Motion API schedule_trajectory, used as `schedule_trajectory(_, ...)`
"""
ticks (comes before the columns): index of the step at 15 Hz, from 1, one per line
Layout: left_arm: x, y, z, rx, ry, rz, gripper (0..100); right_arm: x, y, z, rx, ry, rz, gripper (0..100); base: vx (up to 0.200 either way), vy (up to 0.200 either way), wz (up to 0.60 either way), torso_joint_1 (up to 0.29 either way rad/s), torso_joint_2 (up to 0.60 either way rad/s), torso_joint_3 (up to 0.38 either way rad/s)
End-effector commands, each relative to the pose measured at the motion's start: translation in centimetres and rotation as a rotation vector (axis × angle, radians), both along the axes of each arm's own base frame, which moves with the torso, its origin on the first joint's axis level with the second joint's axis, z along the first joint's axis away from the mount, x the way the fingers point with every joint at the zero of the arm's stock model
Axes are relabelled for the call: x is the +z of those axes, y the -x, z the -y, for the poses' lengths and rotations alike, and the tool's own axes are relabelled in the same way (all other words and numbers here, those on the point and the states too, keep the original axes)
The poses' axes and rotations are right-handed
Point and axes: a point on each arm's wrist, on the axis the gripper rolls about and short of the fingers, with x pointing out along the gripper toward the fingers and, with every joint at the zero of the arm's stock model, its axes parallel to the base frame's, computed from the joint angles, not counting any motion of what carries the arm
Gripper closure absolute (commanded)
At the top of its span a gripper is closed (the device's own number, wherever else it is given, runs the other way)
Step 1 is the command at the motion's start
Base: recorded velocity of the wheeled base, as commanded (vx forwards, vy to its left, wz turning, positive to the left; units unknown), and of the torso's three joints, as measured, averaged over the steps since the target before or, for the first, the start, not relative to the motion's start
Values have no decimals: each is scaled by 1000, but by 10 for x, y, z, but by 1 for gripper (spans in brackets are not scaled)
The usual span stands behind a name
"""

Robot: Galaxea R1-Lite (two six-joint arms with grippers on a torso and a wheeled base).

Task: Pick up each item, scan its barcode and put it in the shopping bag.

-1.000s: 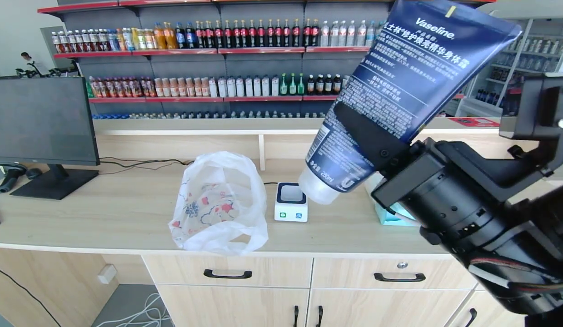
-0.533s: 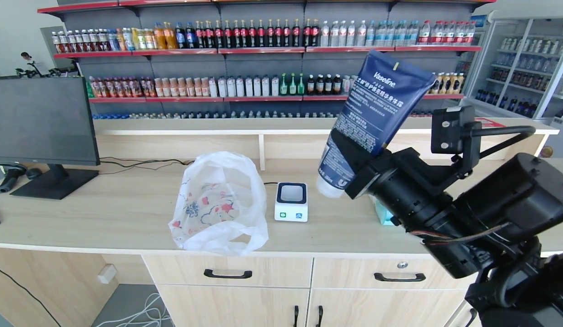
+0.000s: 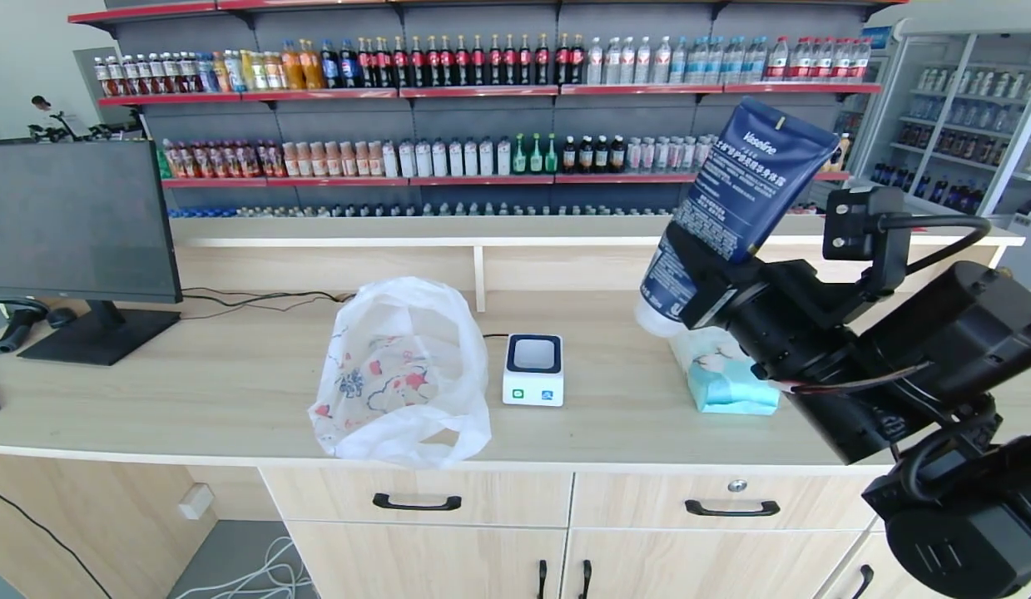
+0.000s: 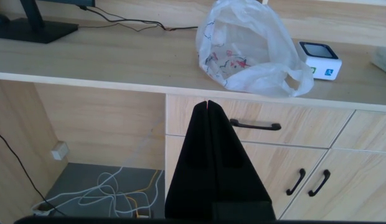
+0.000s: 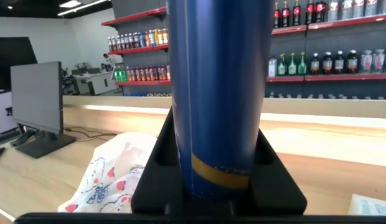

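Note:
My right gripper (image 3: pixel 705 287) is shut on a dark blue lotion tube (image 3: pixel 736 204), held tilted above the right part of the counter, white cap down, over a teal tissue pack (image 3: pixel 726 378). The same tube (image 5: pixel 219 87) stands between the black fingers (image 5: pixel 157 168) in the right wrist view. A small white barcode scanner (image 3: pixel 532 369) sits mid-counter, left of the tube. The white plastic shopping bag (image 3: pixel 400 373) with printed figures lies left of the scanner. My left gripper (image 4: pixel 208 106) is shut, hanging below the counter front, before the drawers.
A monitor (image 3: pixel 78 229) stands at the counter's far left with a handheld scanner (image 3: pixel 16 323) and cables. Shelves of bottles (image 3: pixel 448 66) fill the back wall. Bare counter (image 3: pixel 232 374) lies between monitor and bag. Drawer handles (image 4: pixel 255 126) sit under the counter edge.
My right arm has drawn back to the right and away from the head camera, carrying the tube off from above the scanner; the tissue pack is uncovered now. Bag and scanner have not moved.

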Motion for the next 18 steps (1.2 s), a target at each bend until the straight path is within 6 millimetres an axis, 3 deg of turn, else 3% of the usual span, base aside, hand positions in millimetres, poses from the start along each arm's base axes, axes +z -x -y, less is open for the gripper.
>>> schedule_trajectory(1, 0, 0, 0, -1, 0, 0, 100, 3, 0, 2, -4, -8, 10, 100, 0, 0, 0, 0, 0, 0)
schedule_trajectory(10, 0, 0, 0, -1, 0, 0, 100, 1, -23, 3, -31, -40, 8, 100, 0, 0, 0, 0, 0, 0)
schedule_trajectory(13, 0, 0, 0, 1, 2, 0, 100, -3, -26, 1, -29, -36, 0, 100, -200, 0, 0, 15, 9, -2)
schedule_trajectory(18, 0, 0, 0, 1, 0, 0, 100, -6, -29, 0, -30, -34, -7, 100, 0, 40, 0, 3, 3, 0)
